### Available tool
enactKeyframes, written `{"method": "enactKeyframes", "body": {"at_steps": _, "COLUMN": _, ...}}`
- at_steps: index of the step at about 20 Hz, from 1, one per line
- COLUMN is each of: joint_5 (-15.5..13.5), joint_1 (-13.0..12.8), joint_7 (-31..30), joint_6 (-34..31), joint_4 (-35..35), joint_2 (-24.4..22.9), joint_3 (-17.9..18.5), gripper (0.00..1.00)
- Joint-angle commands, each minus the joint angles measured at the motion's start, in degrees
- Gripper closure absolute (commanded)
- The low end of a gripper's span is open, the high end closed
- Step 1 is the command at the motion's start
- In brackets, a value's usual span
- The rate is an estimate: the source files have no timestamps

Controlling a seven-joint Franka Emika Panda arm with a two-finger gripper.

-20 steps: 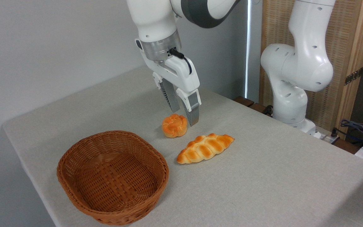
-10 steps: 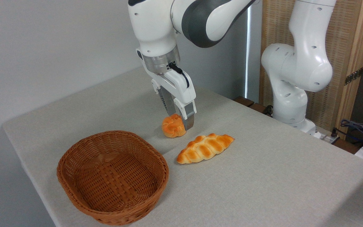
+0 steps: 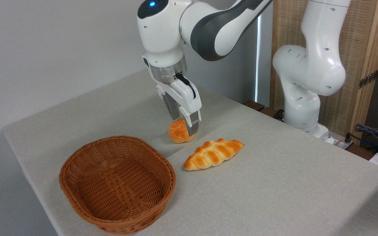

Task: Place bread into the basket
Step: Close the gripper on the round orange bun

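The bread (image 3: 177,132), a small round orange knotted bun, rests on the table behind the basket's far right side. My gripper (image 3: 183,127) has come down over it, still open, with one finger behind the bun and the other in front of its right side. The fingertips (image 3: 192,128) reach down along the bun's flanks, and I cannot tell whether they touch it. The basket (image 3: 77,193), an oval brown wicker one with low sides, stands empty at the front left of the table.
A longer braided golden loaf (image 3: 213,153) lies just right of the bun, close to the gripper. The arm's white base (image 3: 302,108) stands at the table's far right edge, with cables (image 3: 372,134) beyond it.
The gripper has descended from above the bun until its fingers straddle it. The bun, loaf and basket have not moved.
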Motion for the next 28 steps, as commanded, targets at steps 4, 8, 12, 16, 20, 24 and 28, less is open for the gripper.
{"method": "enactKeyframes", "body": {"at_steps": 4, "joint_5": -1.2, "joint_1": -2.0, "joint_7": 0.0, "joint_6": 2.5, "joint_4": -1.3, "joint_2": 0.2, "joint_3": 1.0, "gripper": 0.0}}
{"method": "enactKeyframes", "body": {"at_steps": 8, "joint_5": -2.8, "joint_1": -3.0, "joint_7": -0.5, "joint_6": 3.8, "joint_4": -1.4, "joint_2": 1.4, "joint_3": 1.0, "gripper": 0.0}}
{"method": "enactKeyframes", "body": {"at_steps": 12, "joint_5": -3.0, "joint_1": -3.1, "joint_7": -0.6, "joint_6": 3.8, "joint_4": -1.4, "joint_2": 1.8, "joint_3": 1.0, "gripper": 0.0}}
{"method": "enactKeyframes", "body": {"at_steps": 16, "joint_5": -3.0, "joint_1": -3.2, "joint_7": -0.6, "joint_6": 3.9, "joint_4": -1.4, "joint_2": 2.5, "joint_3": 1.0, "gripper": 0.0}}
{"method": "enactKeyframes", "body": {"at_steps": 20, "joint_5": -3.0, "joint_1": -3.2, "joint_7": -0.6, "joint_6": 4.2, "joint_4": -1.4, "joint_2": 3.1, "joint_3": 1.0, "gripper": 0.0}}
{"method": "enactKeyframes", "body": {"at_steps": 24, "joint_5": -3.0, "joint_1": -3.9, "joint_7": -0.6, "joint_6": 5.0, "joint_4": -1.6, "joint_2": 3.8, "joint_3": 1.0, "gripper": 0.04}}
{"method": "enactKeyframes", "body": {"at_steps": 28, "joint_5": -3.0, "joint_1": -3.9, "joint_7": -0.6, "joint_6": 5.2, "joint_4": -1.7, "joint_2": 3.8, "joint_3": 1.0, "gripper": 0.13}}
